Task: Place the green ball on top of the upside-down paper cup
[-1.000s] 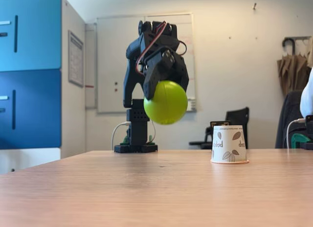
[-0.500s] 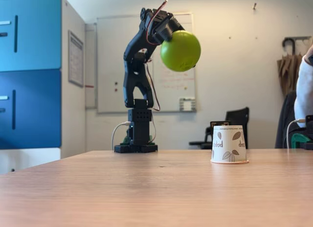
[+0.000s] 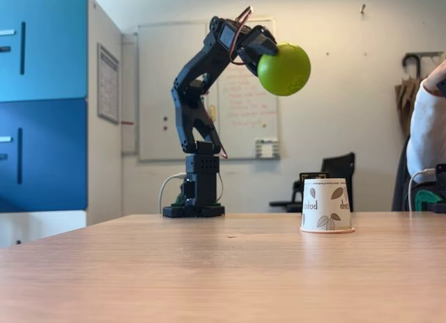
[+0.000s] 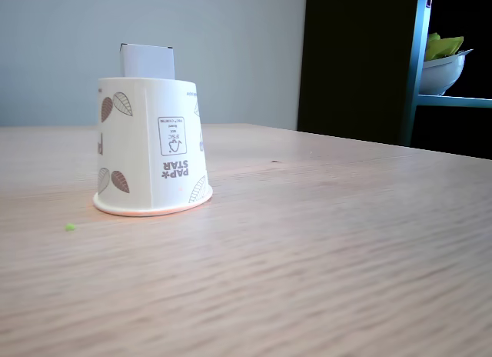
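Note:
The green ball [image 3: 284,69] hangs high in the air, held at its left side by my black gripper [image 3: 268,57], which is shut on it. It is up and to the left of the upside-down paper cup [image 3: 326,205], which stands rim-down on the wooden table [image 3: 209,267] at the right. A close fixed view shows the same cup [image 4: 150,148], white with brown leaves and lettering, standing on the table [image 4: 346,234] with a small box behind it.
My arm's base [image 3: 194,198] stands at the table's far edge, left of the cup. A person's sleeve [image 3: 425,128] shows at the right edge. A small green speck [image 4: 70,227] lies left of the cup. A dark shelf [image 4: 453,65] with a bowl stands at the right.
My arm has lifted the ball from low near the base up and to the right, nearer above the cup. The person at the right edge has leaned in.

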You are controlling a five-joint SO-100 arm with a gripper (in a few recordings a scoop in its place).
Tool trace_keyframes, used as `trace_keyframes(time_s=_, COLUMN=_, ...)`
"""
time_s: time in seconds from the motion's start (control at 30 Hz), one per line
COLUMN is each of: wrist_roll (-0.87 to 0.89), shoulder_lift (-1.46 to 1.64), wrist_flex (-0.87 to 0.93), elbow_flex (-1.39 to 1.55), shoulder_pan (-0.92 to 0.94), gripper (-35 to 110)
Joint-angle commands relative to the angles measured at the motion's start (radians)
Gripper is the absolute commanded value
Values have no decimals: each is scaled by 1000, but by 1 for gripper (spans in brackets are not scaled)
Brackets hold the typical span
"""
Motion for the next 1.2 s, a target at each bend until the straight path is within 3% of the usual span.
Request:
trace_keyframes(time_s=0.0, wrist_roll=17, shoulder_lift=-54, wrist_flex=-34, elbow_flex=-37, shoulder_pan=-41, gripper=31)
trace_keyframes(time_s=1.17, wrist_roll=132, shoulder_lift=-341, wrist_flex=-123, elbow_flex=100, shoulder_pan=-67, gripper=31)
